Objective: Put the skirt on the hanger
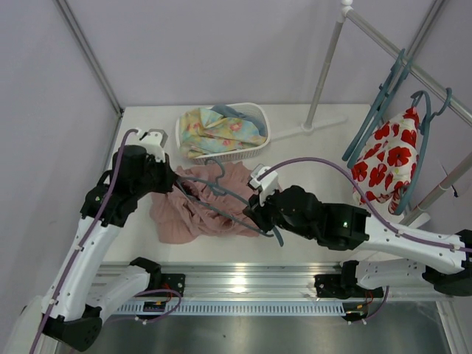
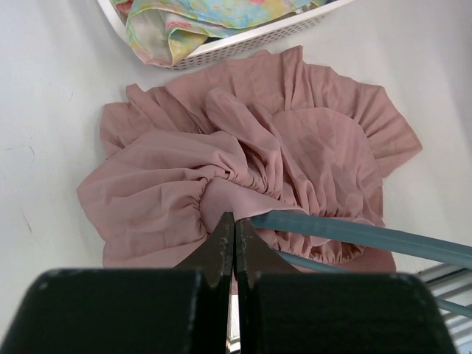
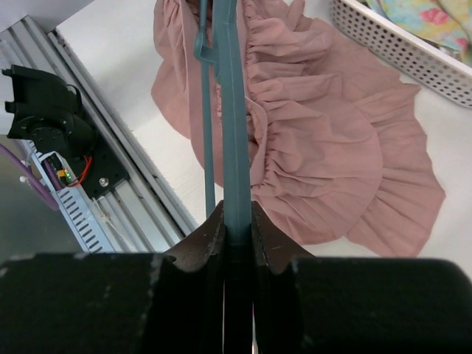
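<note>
Skirt point(image 2: 310, 147): soft, limp; we judged the waistband point(image 2: 193, 198) the hold; left end effector point(image 2: 234, 221) pinched it; right end effector point(image 3: 237, 210) clamped hanger point(image 3: 228, 96).

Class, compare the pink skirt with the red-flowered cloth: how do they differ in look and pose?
The skirt is plain dusty pink; the cloth is white with red flowers. The skirt lies crumpled on the table; the cloth hangs up off it, from the rail. Both are soft fabric.
</note>
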### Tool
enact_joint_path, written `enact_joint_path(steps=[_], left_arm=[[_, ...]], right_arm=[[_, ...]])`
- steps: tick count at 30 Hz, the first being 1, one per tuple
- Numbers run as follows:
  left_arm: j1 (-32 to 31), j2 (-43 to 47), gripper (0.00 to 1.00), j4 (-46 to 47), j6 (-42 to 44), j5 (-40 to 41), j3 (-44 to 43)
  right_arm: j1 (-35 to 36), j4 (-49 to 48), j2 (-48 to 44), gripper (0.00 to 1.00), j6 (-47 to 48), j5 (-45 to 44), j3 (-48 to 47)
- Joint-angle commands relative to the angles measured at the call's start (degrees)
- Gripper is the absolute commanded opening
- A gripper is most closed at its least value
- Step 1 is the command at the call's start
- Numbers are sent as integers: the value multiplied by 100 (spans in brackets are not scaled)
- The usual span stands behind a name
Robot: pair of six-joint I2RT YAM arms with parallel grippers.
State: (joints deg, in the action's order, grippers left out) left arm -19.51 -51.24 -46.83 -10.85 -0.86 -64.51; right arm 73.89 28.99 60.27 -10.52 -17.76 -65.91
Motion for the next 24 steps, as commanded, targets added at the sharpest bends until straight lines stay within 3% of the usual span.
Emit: enact_joint_path(steps=[1,7,13,19,24], left_arm=[[26,185,0,-142,162,-361,-413],[17,273,2,-379,224,-643,-765],[-9,448,7,-626,391,-617,-739],[-9,510,21,-617,435,-696,-571],[-9,440,30,-608,330,-714,-527]], right_arm=[[152,-780,186,0,15,-105,-265],[460,-1430,512,0,-2,-841,86],[504,-2827,381,0,-117,-1423,1000],[460,-4505,336,0,103,-1485,1739],[451,-4991,599,0,138,-1520,1950]])
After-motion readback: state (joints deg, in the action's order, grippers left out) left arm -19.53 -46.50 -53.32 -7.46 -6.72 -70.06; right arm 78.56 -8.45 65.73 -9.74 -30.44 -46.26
